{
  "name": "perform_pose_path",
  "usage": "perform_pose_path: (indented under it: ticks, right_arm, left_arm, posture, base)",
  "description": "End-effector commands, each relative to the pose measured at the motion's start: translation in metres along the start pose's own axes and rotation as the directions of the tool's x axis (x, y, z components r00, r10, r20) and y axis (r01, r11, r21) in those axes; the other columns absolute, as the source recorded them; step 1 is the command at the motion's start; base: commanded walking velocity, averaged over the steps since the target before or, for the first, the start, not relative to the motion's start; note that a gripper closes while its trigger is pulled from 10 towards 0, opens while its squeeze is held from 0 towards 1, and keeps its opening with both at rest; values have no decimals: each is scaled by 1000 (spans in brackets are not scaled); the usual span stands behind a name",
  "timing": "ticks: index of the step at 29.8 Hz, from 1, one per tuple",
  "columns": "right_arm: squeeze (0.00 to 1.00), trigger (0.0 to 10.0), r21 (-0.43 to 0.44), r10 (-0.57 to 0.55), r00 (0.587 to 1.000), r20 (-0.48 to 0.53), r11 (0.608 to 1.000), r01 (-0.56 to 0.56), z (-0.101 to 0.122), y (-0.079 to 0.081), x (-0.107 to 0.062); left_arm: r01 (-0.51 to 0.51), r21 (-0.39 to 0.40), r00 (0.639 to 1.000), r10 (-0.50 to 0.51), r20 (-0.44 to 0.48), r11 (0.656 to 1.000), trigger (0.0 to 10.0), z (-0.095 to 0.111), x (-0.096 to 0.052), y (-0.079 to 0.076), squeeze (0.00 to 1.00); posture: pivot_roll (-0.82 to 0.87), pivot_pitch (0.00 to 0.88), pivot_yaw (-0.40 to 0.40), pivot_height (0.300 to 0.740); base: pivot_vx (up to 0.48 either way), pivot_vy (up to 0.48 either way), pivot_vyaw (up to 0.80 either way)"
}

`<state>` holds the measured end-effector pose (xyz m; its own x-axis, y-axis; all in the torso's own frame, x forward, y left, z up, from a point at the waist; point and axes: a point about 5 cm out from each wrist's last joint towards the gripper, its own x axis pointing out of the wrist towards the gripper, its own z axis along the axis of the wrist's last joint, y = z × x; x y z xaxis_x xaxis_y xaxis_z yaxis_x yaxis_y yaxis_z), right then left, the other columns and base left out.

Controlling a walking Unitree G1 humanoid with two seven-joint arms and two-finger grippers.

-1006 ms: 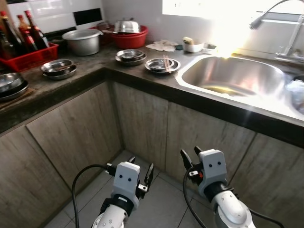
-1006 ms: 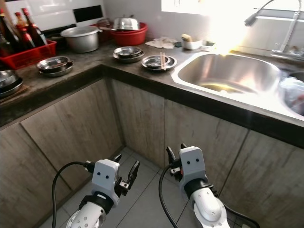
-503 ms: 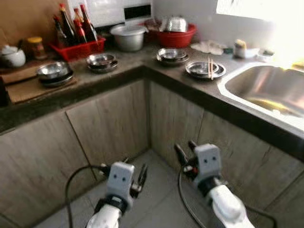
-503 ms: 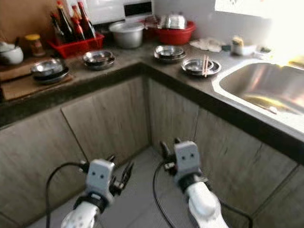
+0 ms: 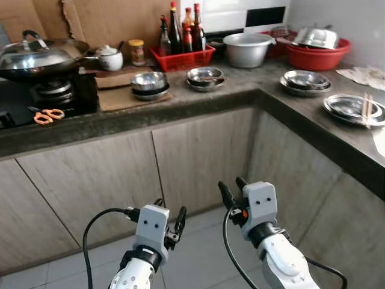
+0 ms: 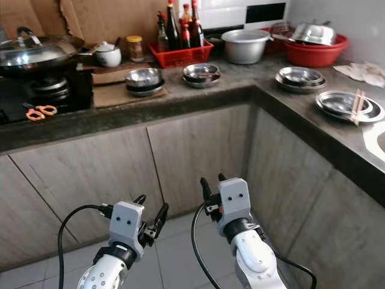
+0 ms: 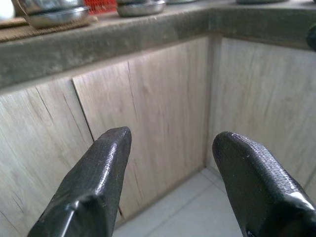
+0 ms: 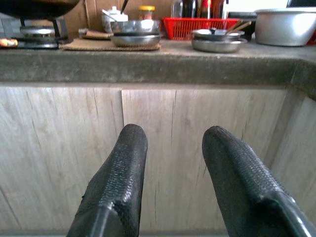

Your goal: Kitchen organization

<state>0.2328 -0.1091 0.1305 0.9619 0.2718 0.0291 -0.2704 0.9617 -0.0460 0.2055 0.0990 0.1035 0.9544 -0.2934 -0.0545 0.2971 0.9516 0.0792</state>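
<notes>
An L-shaped dark stone desk (image 5: 180, 108) runs over pale wood-grain cabinet doors (image 5: 198, 156), with grey floor tiles (image 5: 198, 265) below. At the far left a wok (image 5: 39, 57) with a steel lid sits on a black gas stove (image 5: 42, 96), and orange-handled scissors (image 5: 48, 115) lie on the stove top in front of it. Brown cardboard (image 5: 90, 21) leans on the wall behind. Along the back stand a red basin (image 5: 317, 55) holding a steel lid, a grey pot (image 5: 246, 49), and a red basket (image 5: 183, 57) of dark bottles. A white teapot (image 5: 110, 58) and a yellow-lidded jar (image 5: 137, 52) stand beside the basket. 4 stacks of steel bowls and plates are spread over the desk: 1 on a brown mat (image 5: 149, 83), 1 next to it (image 5: 204, 77), 1 past the corner (image 5: 305, 81), and 1 carrying chopsticks (image 5: 355, 108) at the right edge. Low before the cabinets, well below the dishes, the left gripper (image 5: 171, 214) and right gripper (image 5: 232, 189) hover with fingers parted, grasping nothing.
</notes>
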Motion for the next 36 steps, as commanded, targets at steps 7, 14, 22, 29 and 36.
perform_pose_path:
  ticks: [7, 14, 22, 29, 36]
  right_arm:
    - [0, 10000, 25, -21, 1000, 23, 999, 20, 4, -5, 2]
    - [0, 10000, 26, -15, 999, 36, 1000, 14, 7, -4, 4]
    - [0, 10000, -34, -1, 998, 58, 999, 3, 11, -3, 8]
    - [0, 10000, -34, 9, 998, 61, 999, -7, 12, -3, 11]
    - [0, 10000, -37, 1, 996, 89, 999, 3, 18, -6, 20]
  left_arm:
    - [13, 2, 1000, -13, 7, 1000, 10000, 3, 0, -5, 0]
    - [13, 3, 1000, -13, 7, 1000, 10000, 3, 0, -5, 0]
    - [11, 2, 1000, -11, 10, 1000, 10000, 3, 1, -5, 0]
    - [9, 1, 1000, -9, 11, 1000, 10000, 4, 1, -5, 0]
    - [7, 0, 1000, -7, 11, 1000, 10000, 4, 1, -5, 0]
  posture:
    - [21, 0, -7, 740]
    - [21, 1, -5, 740]
    - [24, 0, -8, 740]
    - [25, 0, -11, 740]
    - [27, 0, -13, 740]
  base:
    - [279, 0, 151]
    - [290, 0, 0]
    - [306, 0, 99]
    - [310, 0, 798]
    - [315, 0, 457]
